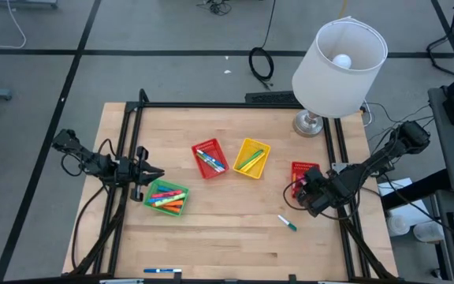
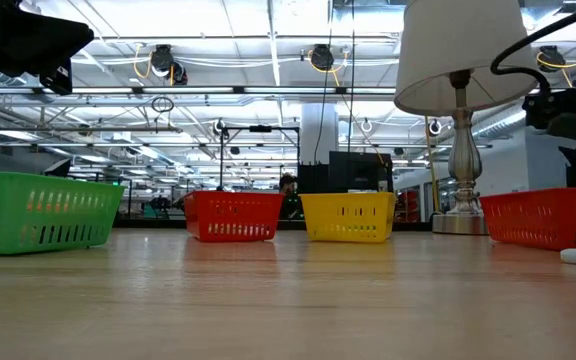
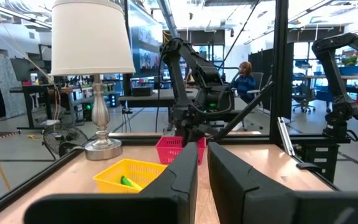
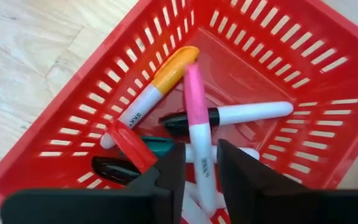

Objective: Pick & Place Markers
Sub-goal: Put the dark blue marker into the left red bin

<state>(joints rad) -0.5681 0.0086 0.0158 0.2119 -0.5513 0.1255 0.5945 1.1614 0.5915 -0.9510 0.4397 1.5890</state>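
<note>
High view gives you the tally: most markers are already binned, with a heap in the green basket point(image 1: 166, 198) at lower left of centre, several in the red basket point(image 1: 209, 158) at mid-frame, at least a green one in the yellow basket point(image 1: 251, 158) beside it, and more in the second red basket point(image 1: 303, 175) at right, half hidden under the right gripper point(image 1: 304, 189). What you have left, as far as can be seen, is a green-capped marker point(image 1: 288, 224) loose on the table point(image 1: 227, 244) below and left of that gripper, and a blue one point(image 1: 161, 270) at the bottom edge. Right wrist view shows the gripper's fingers a little apart, straddling a pink marker point(image 4: 197, 134) that stands tilted over the others in the basket; whether they are pinching it or have just let go, you cannot tell. The left gripper point(image 1: 150, 174) waits above the green basket, fingers nearly together and empty. Only small black lettering on the white barrels can be seen, reading something like "SKK"; no brand is legible elsewhere.
</note>
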